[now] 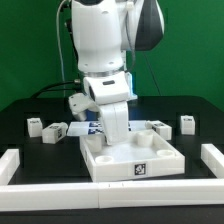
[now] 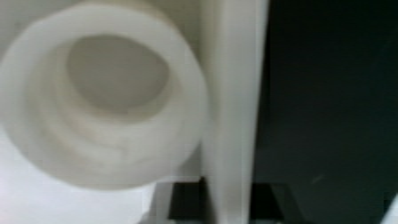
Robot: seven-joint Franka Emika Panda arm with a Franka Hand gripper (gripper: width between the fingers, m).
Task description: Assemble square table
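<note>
The square tabletop (image 1: 113, 168), a white slab with a raised rim and a tag on its front wall, lies at the front middle of the table. My gripper (image 1: 112, 138) reaches down onto its back left part. In the wrist view the two dark fingers (image 2: 187, 205) stand on either side of the tabletop's upright rim (image 2: 228, 110), right against it, next to a round socket (image 2: 116, 85) in the slab. Short white leg posts lie apart: two at the exterior view's left (image 1: 34, 125) (image 1: 55, 130), two at its right (image 1: 160, 127) (image 1: 187, 122).
A long low white border wall (image 1: 110, 196) runs along the front and up both sides (image 1: 212, 160). The marker board (image 1: 88, 127) lies behind the tabletop, partly hidden by the arm. A green backdrop stands at the back.
</note>
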